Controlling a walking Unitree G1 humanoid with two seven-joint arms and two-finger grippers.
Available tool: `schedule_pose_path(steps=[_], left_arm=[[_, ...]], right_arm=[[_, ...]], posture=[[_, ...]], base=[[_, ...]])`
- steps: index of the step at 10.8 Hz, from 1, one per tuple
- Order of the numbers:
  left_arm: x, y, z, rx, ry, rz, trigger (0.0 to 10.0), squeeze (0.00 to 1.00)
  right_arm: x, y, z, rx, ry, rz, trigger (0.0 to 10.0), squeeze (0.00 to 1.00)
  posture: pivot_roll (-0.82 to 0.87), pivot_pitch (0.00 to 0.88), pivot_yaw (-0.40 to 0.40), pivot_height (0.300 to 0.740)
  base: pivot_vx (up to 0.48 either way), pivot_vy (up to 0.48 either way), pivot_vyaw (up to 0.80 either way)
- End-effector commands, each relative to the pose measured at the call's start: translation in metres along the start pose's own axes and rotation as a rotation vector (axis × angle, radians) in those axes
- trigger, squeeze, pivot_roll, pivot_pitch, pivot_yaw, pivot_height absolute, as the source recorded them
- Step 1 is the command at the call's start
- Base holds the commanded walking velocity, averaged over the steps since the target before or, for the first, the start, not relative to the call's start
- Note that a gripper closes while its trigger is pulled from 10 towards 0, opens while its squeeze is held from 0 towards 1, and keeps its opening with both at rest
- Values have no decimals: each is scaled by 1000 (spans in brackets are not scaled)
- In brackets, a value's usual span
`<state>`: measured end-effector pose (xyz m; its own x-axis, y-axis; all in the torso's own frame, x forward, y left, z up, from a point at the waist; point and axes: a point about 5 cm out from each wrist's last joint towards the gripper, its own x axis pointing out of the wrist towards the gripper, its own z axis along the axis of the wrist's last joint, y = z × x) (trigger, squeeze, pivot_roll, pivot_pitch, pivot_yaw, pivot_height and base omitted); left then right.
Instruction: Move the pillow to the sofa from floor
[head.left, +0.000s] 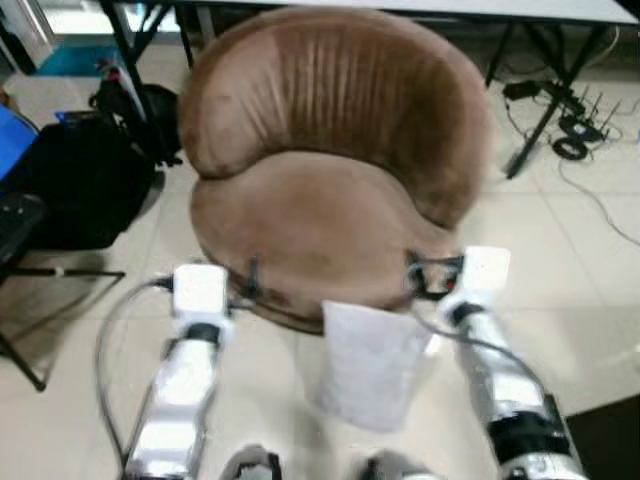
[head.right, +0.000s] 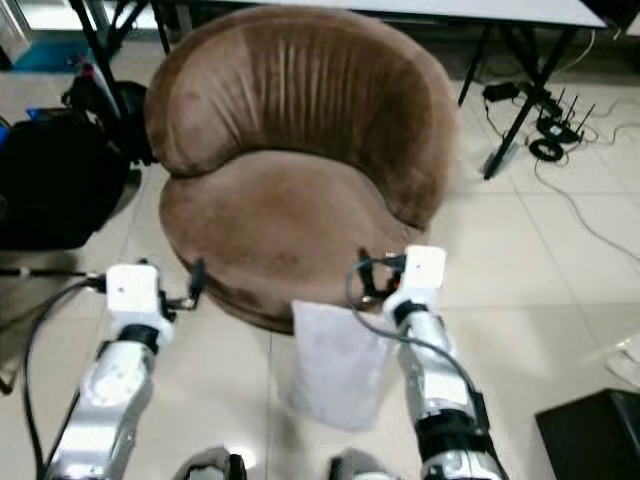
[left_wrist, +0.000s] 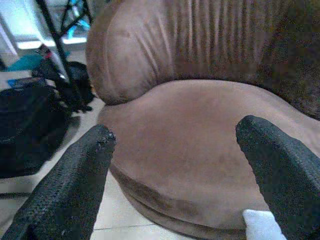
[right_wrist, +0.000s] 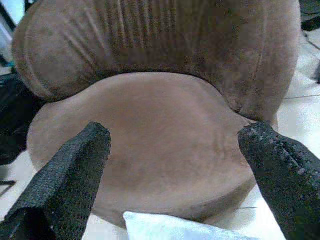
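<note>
Bare sofa seat (head.left: 310, 225) ahead, unobstructed

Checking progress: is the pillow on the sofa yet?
No. The pillow stands on the floor against the sofa front; the seat is bare.

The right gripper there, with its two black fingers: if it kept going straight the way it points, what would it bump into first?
Most likely the brown sofa: the right gripper points at its seat cushion, open. The white pillow lies just below that line, so it might brush it.

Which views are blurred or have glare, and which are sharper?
Left eye view: soft overall, white glare on the left gripper housing. Right eye view: similar softness, pillow pale, little texture. Left wrist view: sofa fairly sharp, near fingers blurry. Right wrist view: same.
</note>
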<state>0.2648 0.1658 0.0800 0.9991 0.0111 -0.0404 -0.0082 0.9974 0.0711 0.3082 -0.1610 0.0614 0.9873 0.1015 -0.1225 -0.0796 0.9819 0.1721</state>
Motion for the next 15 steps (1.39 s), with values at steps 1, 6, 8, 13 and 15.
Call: schedule_pose_path(steps=[1, 6, 8, 13, 15], left_arm=[[-1, -7, 0, -8, 2, -17, 10000, 0], [0, -4, -5, -78, 45, 5, 10000, 0], [0, -3, -2, -88, 34, 3, 10000, 0], [1, -2, 0, -56, 23, -1, 10000, 0], [3, -5, 6, -79, -12, -21, 10000, 0]], right_arm=[[-1, -8, 2, -11, 0, -22, 10000, 0], [0, -8, 4, -8, -1, -23, 10000, 0], [0, -7, 4, -5, 0, -18, 10000, 0], [1, -5, 4, -6, 6, -17, 10000, 0], [1, -6, 2, 2, 15, -20, 10000, 0]], posture=[[-10, 150, 2, 740], [-12, 149, 3, 740], [-8, 152, 2, 740], [-6, 153, 2, 740], [-5, 154, 4, 740]], base=[[0, -371, 0], [0, 288, 0], [0, 0, 0], [0, 136, 0], [0, 0, 0]])
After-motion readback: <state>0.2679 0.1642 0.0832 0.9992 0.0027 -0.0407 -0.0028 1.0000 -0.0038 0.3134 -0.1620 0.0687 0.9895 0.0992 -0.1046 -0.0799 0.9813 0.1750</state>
